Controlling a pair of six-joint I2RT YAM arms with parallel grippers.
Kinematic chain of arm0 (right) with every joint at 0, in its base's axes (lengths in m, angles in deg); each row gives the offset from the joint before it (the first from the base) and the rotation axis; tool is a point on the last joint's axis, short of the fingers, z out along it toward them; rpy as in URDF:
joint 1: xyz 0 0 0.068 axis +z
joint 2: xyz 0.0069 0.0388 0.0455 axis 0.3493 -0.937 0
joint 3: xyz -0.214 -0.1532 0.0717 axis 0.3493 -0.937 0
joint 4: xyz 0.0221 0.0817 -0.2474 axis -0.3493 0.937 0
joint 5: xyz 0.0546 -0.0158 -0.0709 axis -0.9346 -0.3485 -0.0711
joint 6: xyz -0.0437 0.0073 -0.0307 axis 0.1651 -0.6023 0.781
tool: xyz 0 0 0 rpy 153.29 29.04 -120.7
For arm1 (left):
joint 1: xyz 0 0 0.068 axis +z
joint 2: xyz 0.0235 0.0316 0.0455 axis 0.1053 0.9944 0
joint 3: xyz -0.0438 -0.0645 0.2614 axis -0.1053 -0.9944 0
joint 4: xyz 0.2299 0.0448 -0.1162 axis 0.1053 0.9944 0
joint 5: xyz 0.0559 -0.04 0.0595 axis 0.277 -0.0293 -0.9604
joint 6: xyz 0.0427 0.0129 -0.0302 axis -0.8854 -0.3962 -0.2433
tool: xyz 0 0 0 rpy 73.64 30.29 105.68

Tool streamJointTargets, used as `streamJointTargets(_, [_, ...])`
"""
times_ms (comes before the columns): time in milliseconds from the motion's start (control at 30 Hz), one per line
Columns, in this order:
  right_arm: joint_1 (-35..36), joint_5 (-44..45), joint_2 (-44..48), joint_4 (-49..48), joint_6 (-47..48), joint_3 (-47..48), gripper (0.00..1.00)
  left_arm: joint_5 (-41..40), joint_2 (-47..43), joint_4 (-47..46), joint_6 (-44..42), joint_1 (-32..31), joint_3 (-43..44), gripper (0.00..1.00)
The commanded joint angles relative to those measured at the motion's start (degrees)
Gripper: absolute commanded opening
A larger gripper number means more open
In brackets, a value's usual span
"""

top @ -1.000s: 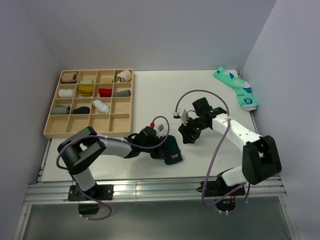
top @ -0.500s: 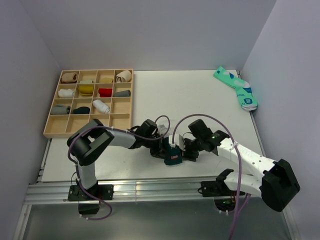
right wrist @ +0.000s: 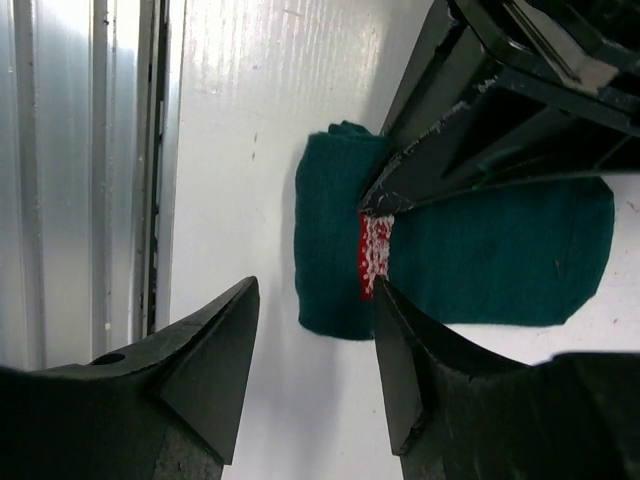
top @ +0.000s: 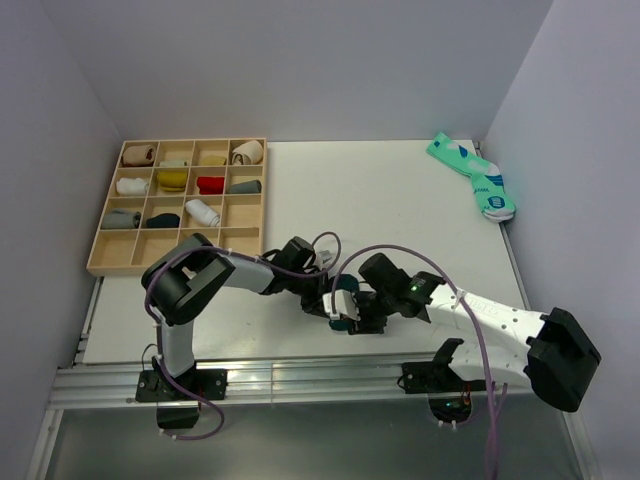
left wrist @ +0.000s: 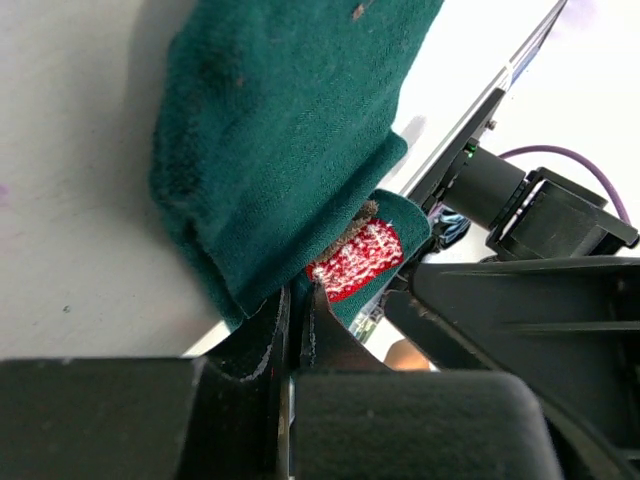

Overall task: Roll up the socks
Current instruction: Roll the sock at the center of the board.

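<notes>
The dark green sock (top: 345, 320) lies folded near the table's front edge, with its red-and-white figure (right wrist: 375, 255) showing at the fold. My left gripper (left wrist: 293, 295) is shut, pinching a layer of the green sock (left wrist: 280, 130) right beside the red figure (left wrist: 355, 262). My right gripper (right wrist: 315, 290) stands open just above the sock (right wrist: 480, 260). Its fingertips straddle the folded end, one finger (right wrist: 215, 360) over bare table and the other at the red figure. The left gripper's black fingers (right wrist: 470, 140) cross the top of the right wrist view. Both arms hide most of the sock from above.
A wooden compartment tray (top: 252, 236) holding several rolled socks sits at the back left. A mint-green pair (top: 475, 180) lies at the back right. The table's metal front rail (right wrist: 80, 200) runs close beside the right gripper.
The right arm has swung from mid-table down to the green sock at the front edge, its jaws open over the folded end. The left gripper stayed shut on the sock and turned slightly in place.
</notes>
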Motion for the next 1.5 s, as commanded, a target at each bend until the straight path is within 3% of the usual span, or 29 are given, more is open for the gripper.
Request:
streamJointTargets(0, [2.42, 2.72, -1.61, -4.46, -0.98, -0.93, 0.56, -2.09, 1.95, 2.59, -0.94, 0.58, -0.11, 0.0])
streamJointTargets(333, [4.81, 7.55, -7.59, -9.99, -3.71, -1.99, 0.48, -0.78, 2.13, -0.13, 0.02, 1.81, -1.16, 0.02])
streamJointTargets(500, [4.54, 9.84, -7.68, -11.85, -5.9, -3.48, 0.31, -1.39, 0.73, -7.32, 5.2, 1.9, -5.97, 0.11])
streamJointTargets(600, [2.35, 7.92, -7.24, -11.5, -5.39, -4.45, 0.27, -2.97, -0.59, -14.44, 9.33, 1.9, -10.38, 0.15])
streamJointTargets(767, [-4.31, -0.24, -8.38, -5.26, -2.57, -1.64, 0.22, -5.96, -3.05, -26.11, 16.44, 1.81, -16.09, 0.18])
streamJointTargets(933, [-10.04, -7.46, -12.68, 2.98, 2.0, 2.66, 0.22, -11.49, -5.51, -32.12, 19.54, -0.73, -20.23, 0.2])
streamJointTargets(1233, [-13.56, -12.82, -27.88, 15.2, 6.66, 13.03, 0.22, -24.23, -5.08, -38.97, 19.37, -8.03, -23.31, 0.16])
streamJointTargets(1367, [-14.53, -13.45, -33.6, 17.86, 7.02, 16.81, 0.22, -28.63, -6.04, -43.63, 18.76, -9.53, -27.25, 0.21])
streamJointTargets(1467, [-14.79, -13.79, -37.02, 19.7, 7.27, 19.45, 0.21, -33.54, -8.85, -42.15, 15.08, -10.49, -28.58, 0.29])
